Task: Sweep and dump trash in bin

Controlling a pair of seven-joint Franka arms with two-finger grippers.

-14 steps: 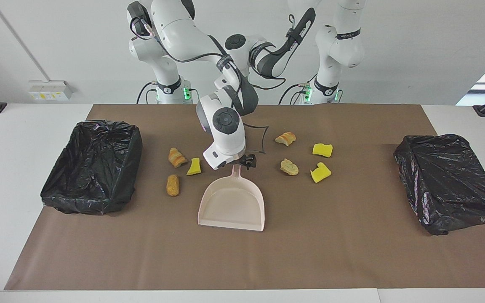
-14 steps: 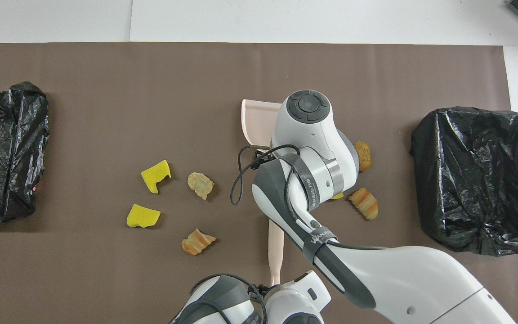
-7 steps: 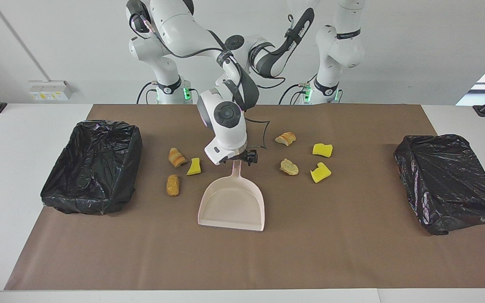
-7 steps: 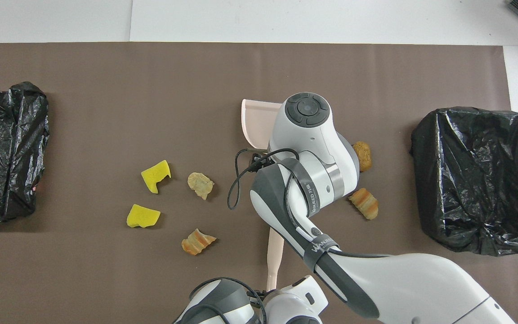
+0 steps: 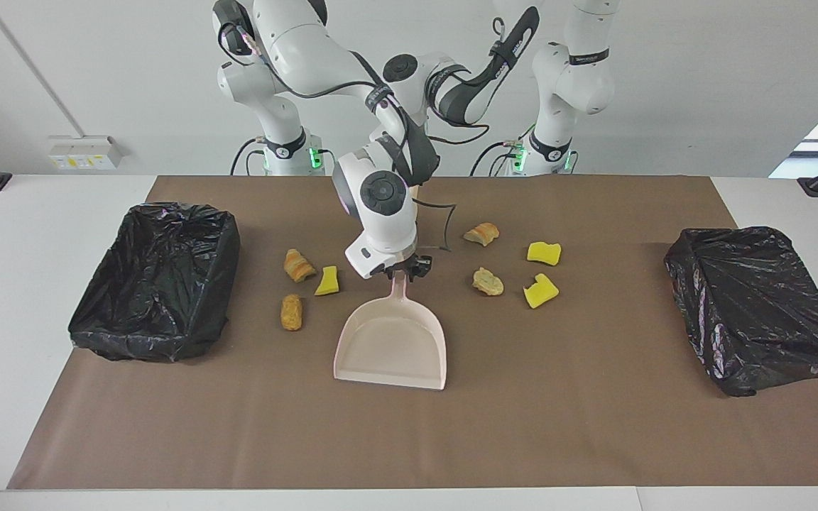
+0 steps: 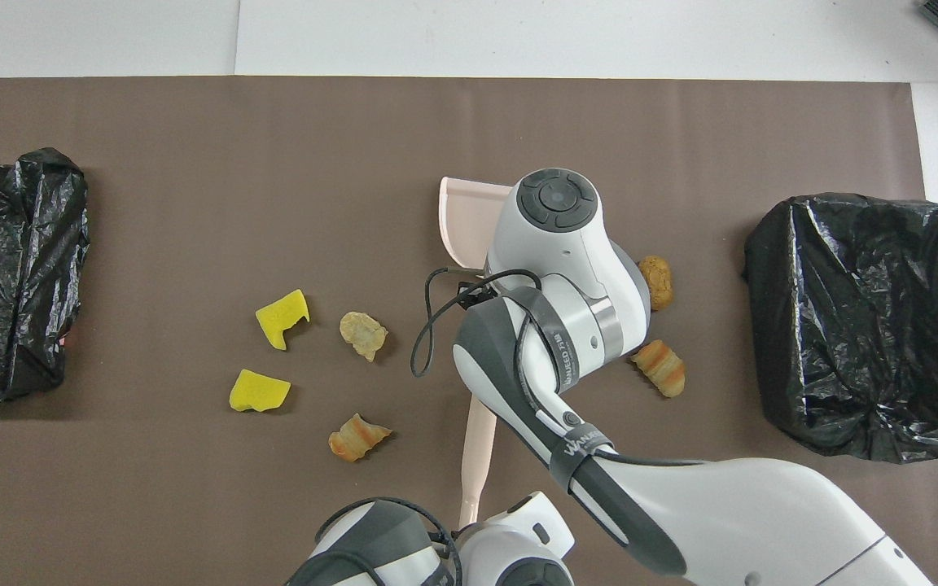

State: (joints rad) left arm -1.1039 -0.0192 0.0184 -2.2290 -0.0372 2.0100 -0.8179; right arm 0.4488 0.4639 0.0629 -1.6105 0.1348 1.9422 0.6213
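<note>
Right pincer (image 5: 400, 268) is clamping the dustpan (image 5: 393, 344) handle. Left pincer (image 6: 469, 521) is gripping a pale stick (image 6: 475, 448), fingers slightly apart. Scraps (image 5: 292, 312) are lying around.

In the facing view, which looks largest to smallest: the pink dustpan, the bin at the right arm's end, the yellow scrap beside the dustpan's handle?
1. bin
2. dustpan
3. yellow scrap, far smallest
</note>
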